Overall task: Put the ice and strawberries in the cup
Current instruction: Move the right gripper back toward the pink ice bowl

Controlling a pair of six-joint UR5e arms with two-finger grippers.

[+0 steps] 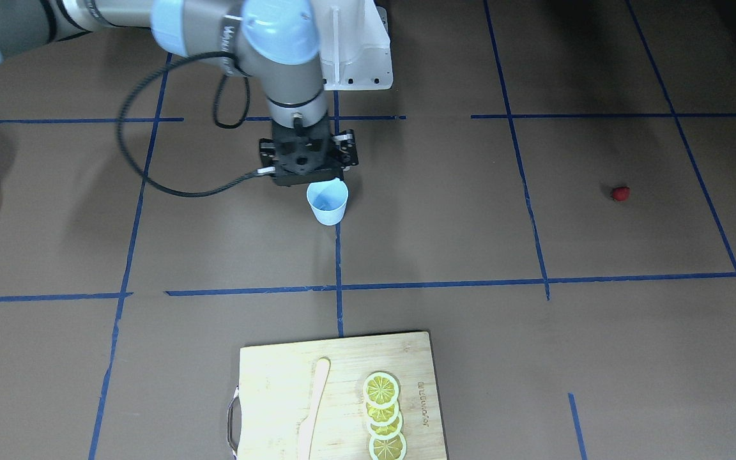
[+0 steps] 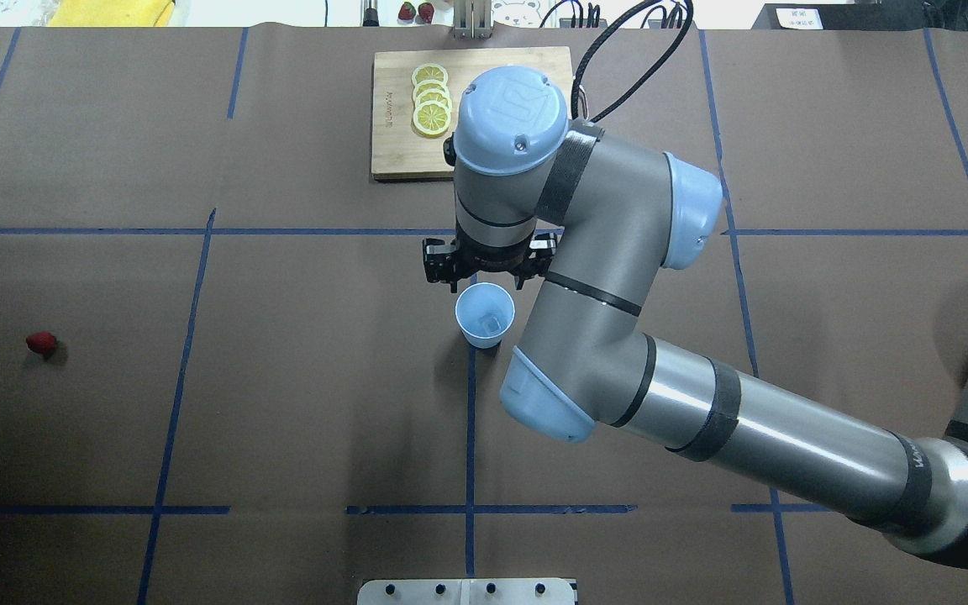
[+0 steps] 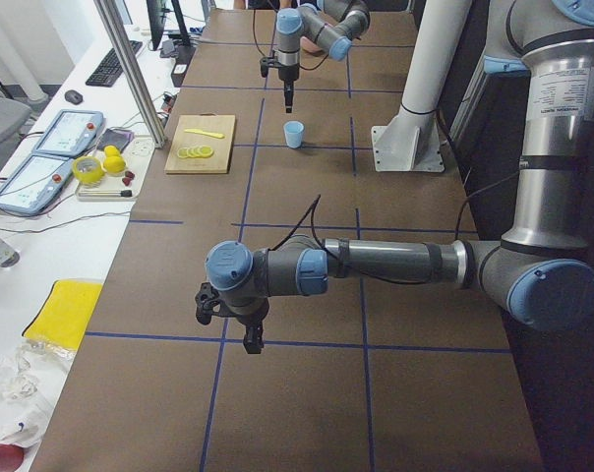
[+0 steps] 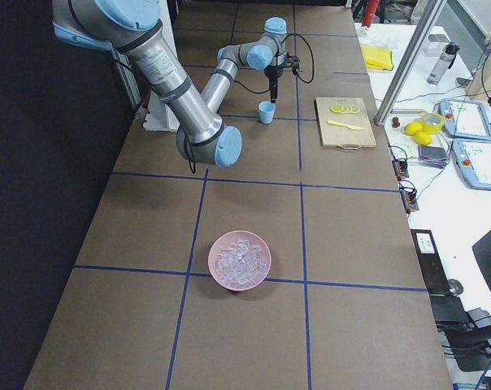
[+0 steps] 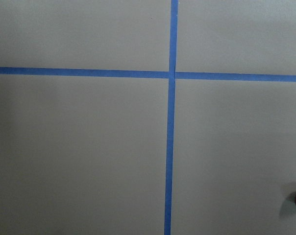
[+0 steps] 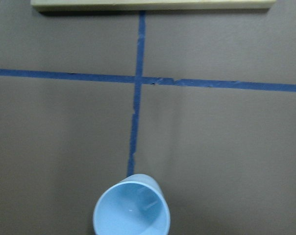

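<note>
Tabletop, brown with blue tape grid, bears the cup; desk alongside.

1. Small red strawberry: bare brown table on every side, approach unobstructed.
2. Pale-blue tapered cup: mouth uncovered; right gripper hangs just beyond its far rim.
3. Bamboo cutting board: well apart from the cup.

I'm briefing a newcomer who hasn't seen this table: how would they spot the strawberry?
On the brown table with blue tape lines, find the pale-blue cup at the middle. Far out on the robot's left lies the strawberry, alone: the only tiny red thing on the brown cover.
</note>
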